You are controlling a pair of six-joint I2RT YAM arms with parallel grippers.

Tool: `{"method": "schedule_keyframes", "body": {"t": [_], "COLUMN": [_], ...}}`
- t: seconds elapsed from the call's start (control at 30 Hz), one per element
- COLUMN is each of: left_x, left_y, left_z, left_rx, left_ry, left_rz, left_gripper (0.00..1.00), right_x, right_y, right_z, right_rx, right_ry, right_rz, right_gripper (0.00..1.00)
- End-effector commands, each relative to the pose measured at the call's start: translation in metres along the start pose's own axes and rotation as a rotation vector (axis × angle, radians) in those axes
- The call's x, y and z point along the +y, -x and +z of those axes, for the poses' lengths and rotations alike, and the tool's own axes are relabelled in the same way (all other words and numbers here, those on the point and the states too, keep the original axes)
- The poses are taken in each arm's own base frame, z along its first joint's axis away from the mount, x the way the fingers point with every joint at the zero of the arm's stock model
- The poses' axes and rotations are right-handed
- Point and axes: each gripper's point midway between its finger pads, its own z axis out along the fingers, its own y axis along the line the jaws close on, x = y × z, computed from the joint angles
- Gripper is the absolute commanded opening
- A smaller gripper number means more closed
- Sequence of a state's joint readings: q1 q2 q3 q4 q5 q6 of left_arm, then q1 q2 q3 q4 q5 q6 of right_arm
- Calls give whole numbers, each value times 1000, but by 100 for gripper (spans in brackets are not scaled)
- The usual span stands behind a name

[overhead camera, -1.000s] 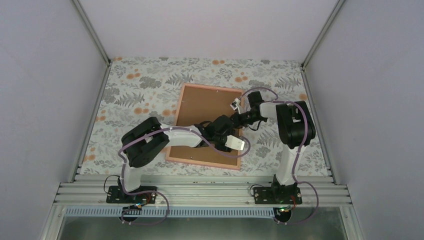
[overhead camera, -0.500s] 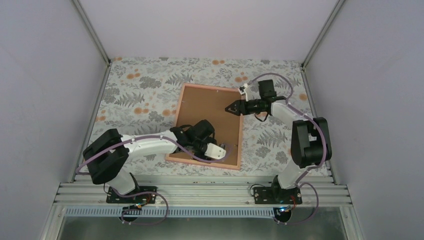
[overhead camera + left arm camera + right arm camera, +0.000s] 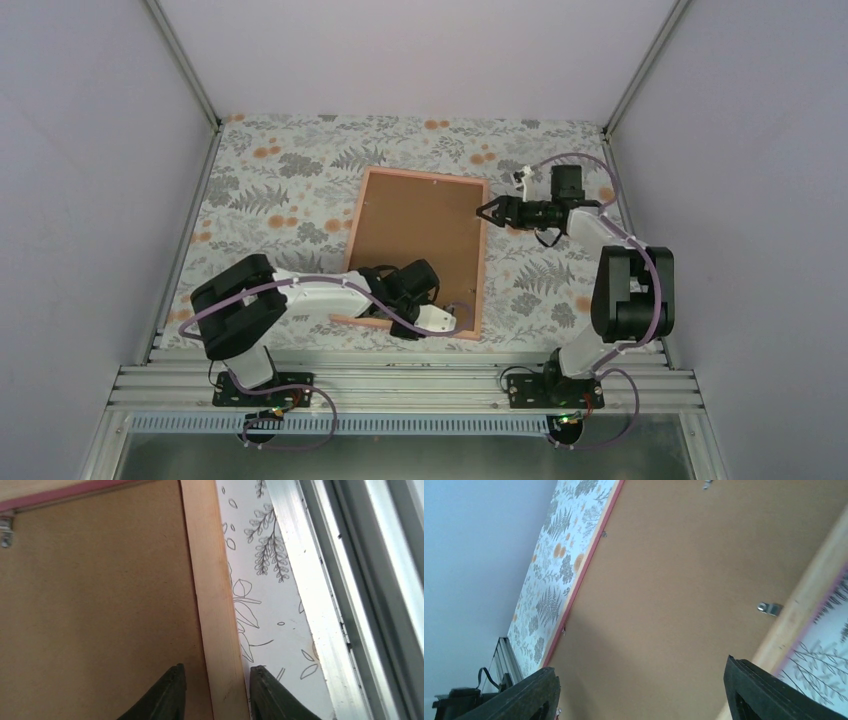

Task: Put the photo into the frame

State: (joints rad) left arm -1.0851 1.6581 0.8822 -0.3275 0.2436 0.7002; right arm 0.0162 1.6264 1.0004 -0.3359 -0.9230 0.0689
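The pink frame (image 3: pixel 481 262) lies face down on the floral cloth, a brown backing board (image 3: pixel 420 240) filling it. The photo is hidden. My left gripper (image 3: pixel 455 318) is at the frame's near border. In the left wrist view its jaws (image 3: pixel 217 667) straddle the frame's pale border (image 3: pixel 207 580), one finger over the backing board (image 3: pixel 100 605) and one over the cloth, with thin gaps on both sides. My right gripper (image 3: pixel 487 211) hovers at the far right corner. Its jaws (image 3: pixel 640 666) stand wide open over the board (image 3: pixel 674 580), holding nothing.
A small metal clip (image 3: pixel 769 608) sits on the board by the frame's border (image 3: pixel 804 600). An aluminium rail (image 3: pixel 400 385) runs along the near table edge, close to my left gripper (image 3: pixel 360 580). White walls enclose the floral cloth (image 3: pixel 280 180) on three sides.
My left gripper slid from the frame's right part to its near side and narrowed its jaws around the border. My right gripper drew back to the far right corner and opened wide.
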Motion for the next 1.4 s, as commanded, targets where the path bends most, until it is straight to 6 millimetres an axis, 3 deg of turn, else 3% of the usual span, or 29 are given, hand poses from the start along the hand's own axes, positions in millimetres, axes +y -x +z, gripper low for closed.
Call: {"method": "schedule_keyframes", "body": {"t": [0.0, 0.07, 0.27, 0.5, 0.73, 0.9, 1.2, 1.37], "left_x": [1, 3, 13, 25, 41, 42, 39, 37], "left_y": [-7, -8, -2, 33, 51, 65, 81, 81], "left_z": [12, 12, 4, -35, -57, -65, -73, -71], "left_rx": [30, 39, 47, -73, -152, -199, -234, -228], "left_ry": [10, 21, 42, 41, 66, 51, 27, 27], "left_rz": [-25, -37, -98, -163, -171, -145, -111, -97], "left_gripper": [31, 27, 3, 2, 2, 2, 2, 2], "right_x": [1, -4, -32, -61, -56, -45, -27, -19], "right_y": [-3, -7, -29, -51, -68, -72, -73, -71], "right_z": [-17, -21, -28, -21, -13, 1, 30, 39], "right_rx": [-38, -52, -67, -57, -40, 10, 122, 158], "right_ry": [14, 14, 19, 68, 164, 250, 343, 377], "right_rz": [53, 85, 247, 450, 554, 603, 649, 655], "right_gripper": [81, 82, 85, 86, 95, 94, 82, 64]}}
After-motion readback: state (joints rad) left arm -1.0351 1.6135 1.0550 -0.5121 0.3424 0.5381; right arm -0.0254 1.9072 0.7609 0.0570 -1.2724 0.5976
